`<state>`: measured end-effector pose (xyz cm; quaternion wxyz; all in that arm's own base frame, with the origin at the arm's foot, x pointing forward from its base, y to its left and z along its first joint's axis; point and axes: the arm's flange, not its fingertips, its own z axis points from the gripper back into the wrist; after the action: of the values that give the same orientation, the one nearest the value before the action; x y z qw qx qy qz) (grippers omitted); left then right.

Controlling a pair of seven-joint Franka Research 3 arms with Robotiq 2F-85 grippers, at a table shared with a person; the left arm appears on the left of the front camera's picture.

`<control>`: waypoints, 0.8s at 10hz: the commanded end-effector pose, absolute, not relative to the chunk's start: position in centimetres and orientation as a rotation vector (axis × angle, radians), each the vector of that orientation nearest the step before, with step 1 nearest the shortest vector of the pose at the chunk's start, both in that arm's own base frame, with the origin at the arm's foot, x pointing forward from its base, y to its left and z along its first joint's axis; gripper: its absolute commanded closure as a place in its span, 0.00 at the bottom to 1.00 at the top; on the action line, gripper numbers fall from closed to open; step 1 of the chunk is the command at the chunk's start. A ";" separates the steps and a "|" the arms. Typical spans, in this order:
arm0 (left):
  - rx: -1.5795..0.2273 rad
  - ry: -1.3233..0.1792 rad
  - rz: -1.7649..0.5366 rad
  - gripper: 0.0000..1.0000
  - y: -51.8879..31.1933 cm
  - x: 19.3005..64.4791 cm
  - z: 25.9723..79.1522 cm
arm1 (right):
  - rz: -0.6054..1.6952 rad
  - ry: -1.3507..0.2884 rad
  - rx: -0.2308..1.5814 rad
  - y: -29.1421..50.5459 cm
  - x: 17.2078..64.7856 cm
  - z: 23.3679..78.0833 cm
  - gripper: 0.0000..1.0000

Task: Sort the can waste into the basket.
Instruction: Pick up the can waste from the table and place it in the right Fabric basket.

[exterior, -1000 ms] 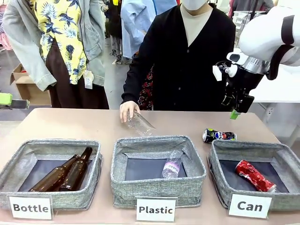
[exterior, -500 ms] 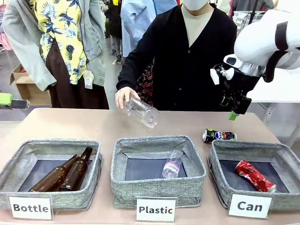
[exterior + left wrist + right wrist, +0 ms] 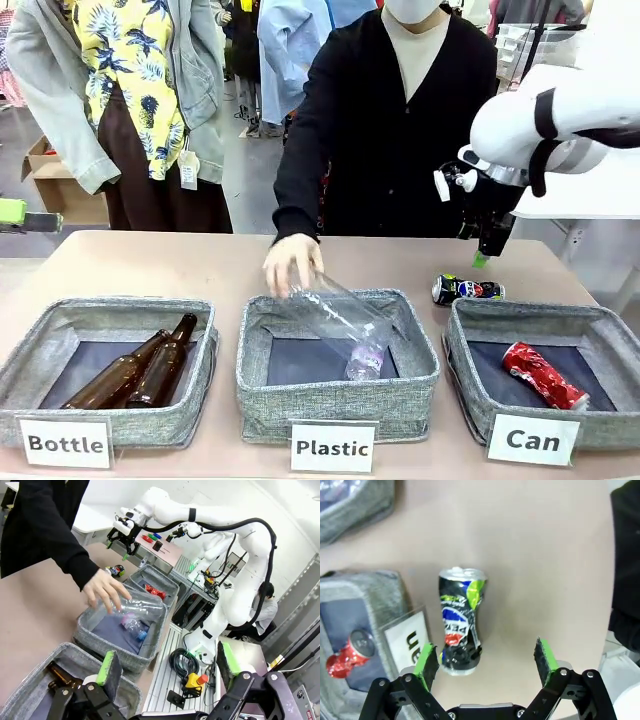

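Observation:
The dark can (image 3: 467,290) lies on its side on the table just behind the Can basket (image 3: 459,345). The crushed red can (image 3: 544,375) rests inside that basket. My right gripper (image 3: 482,256) hangs open a little above and behind the dark can. In the right wrist view the dark can (image 3: 460,623) lies below and between the open fingers, nearer the left pad (image 3: 427,662). The red can (image 3: 349,653) and the "Can" card (image 3: 410,636) show at the left. My left gripper (image 3: 167,664) is open and empty, above the Bottle basket.
A person's hand (image 3: 290,262) holds a clear plastic bottle (image 3: 343,316) tilted into the Plastic basket (image 3: 258,385), which holds another clear bottle. Two brown bottles (image 3: 145,365) lie in the Bottle basket (image 3: 30,345). A dressed mannequin stands at the far left.
My right gripper has moved left and slightly down towards the dark can. The person's hand has brought the clear bottle down into the Plastic basket.

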<state>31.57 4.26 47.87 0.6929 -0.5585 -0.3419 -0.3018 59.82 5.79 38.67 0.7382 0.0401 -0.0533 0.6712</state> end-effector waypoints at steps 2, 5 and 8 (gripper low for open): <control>-1.256 -0.772 -0.688 0.00 4.5 31.4 48.1 | 1.457 -0.054 0.137 5.2 62.4 36.2 0.00; -1.256 -0.772 -0.688 0.00 4.5 31.4 48.1 | 1.436 0.064 0.223 5.3 61.9 33.5 0.00; -1.256 -0.772 -0.688 0.00 4.5 31.4 48.1 | 1.404 0.106 0.227 6.4 61.4 31.5 0.00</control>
<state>31.57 4.27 47.89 0.6929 -0.5585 -0.3419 -0.3019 60.58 5.84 31.28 0.7493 0.1189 0.0336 0.6506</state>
